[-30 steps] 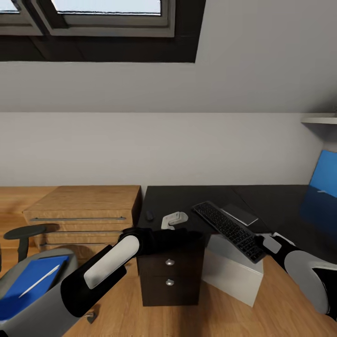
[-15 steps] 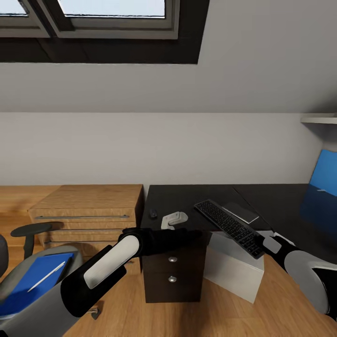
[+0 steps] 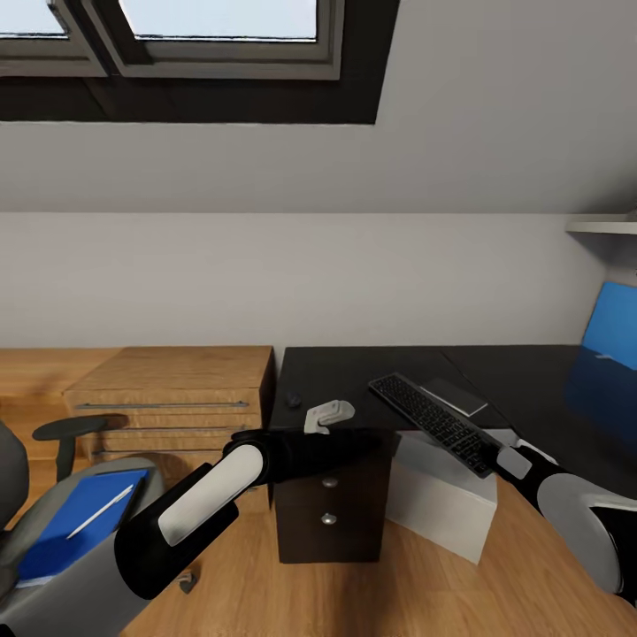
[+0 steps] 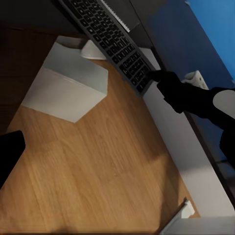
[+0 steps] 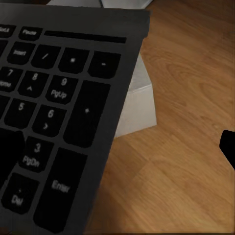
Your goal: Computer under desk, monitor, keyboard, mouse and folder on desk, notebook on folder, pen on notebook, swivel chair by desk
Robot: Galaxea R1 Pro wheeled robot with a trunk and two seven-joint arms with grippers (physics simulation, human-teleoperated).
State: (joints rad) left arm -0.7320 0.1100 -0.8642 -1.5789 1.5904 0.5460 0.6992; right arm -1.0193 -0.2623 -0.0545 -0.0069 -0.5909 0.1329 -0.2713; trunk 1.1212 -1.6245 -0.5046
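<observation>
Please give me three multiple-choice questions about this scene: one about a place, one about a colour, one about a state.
1. Where does the folder lie?
A. on the wooden chest
B. on the swivel chair
C. on the floor

2. What colour is the computer?
A. white
B. red
C. green

3. What is the state of the keyboard?
A. lying on the floor
B. gripped at one end by the right gripper
C. standing upright against the wall

Answers: 1 B, the blue sheet rests on the chair's seat. 2 A, the box looks white to light grey. 3 B, the black fingers clamp its near end.
</observation>
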